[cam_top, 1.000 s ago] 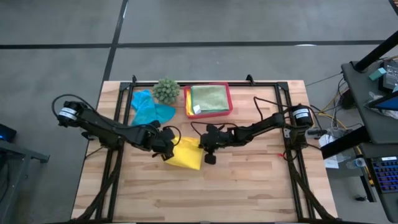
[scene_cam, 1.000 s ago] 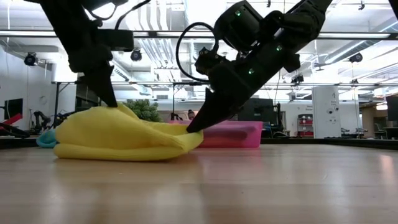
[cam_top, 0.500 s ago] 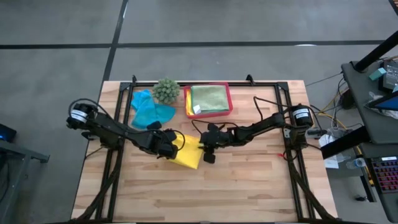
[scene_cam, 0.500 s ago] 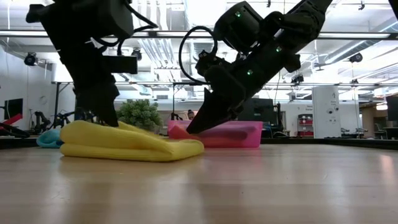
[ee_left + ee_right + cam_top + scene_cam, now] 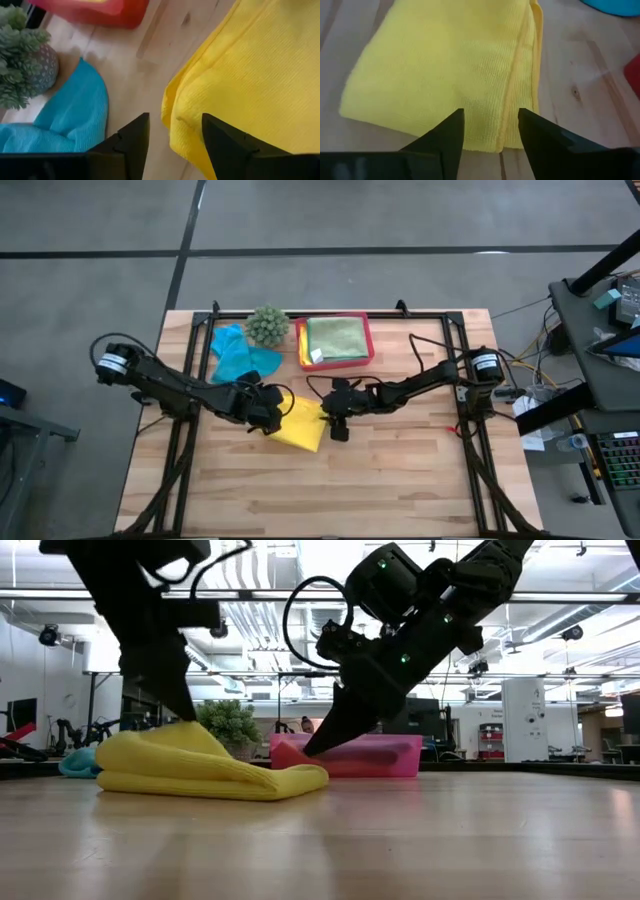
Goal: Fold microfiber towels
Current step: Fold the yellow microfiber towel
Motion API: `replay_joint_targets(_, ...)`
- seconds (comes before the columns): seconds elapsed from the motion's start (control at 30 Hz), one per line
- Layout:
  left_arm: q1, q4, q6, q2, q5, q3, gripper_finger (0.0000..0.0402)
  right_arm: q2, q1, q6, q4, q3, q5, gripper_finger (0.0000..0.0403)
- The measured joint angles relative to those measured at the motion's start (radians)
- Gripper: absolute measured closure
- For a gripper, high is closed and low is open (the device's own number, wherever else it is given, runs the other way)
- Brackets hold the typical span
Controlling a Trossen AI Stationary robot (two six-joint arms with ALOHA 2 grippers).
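Yellow towel: We saw the yellow towel (image 5: pixel 298 423) lying folded on the table (image 5: pixel 400 480) between the two grippers, one layer over another, its doubled edge showing in the right wrist view.
Left gripper: The left gripper (image 5: pixel 172 135) had just released; a second earlier it pinched the raised cloth, now its fingers stood apart over the towel's edge.
Right gripper: The right gripper (image 5: pixel 487 127) had likewise let go, fingers parted just above the fold.
Change: The hump had settled flatter.
Meaning: We judged this fold not yet complete.
Other towels: The teal towel (image 5: pixel 240 355) lay unfolded beside the plant (image 5: pixel 267 325); a green towel (image 5: pixel 335 337) sat in the pink tray (image 5: pixel 371 340).
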Motion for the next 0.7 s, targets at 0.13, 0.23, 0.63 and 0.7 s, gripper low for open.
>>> replay_joint_targets(0.13,0.003,0.002,0.002,-0.036,0.001,0.0,0.0235,0.013,-0.002,-0.018,0.007,-0.001,-0.001,0.0254)
replay_joint_targets(0.23,0.013,0.016,0.01,-0.038,0.029,-0.012,0.0235,0.031,-0.005,-0.024,0.033,-0.001,-0.002,0.0274)
replay_joint_targets(0.63,0.057,0.199,0.03,-0.038,0.046,-0.117,0.0279,0.061,-0.004,-0.047,0.03,-0.001,-0.003,0.0389)
replay_joint_targets(0.7,0.071,0.231,0.03,-0.037,0.045,-0.126,0.0284,0.057,-0.004,-0.045,0.031,0.001,-0.003,0.0391)
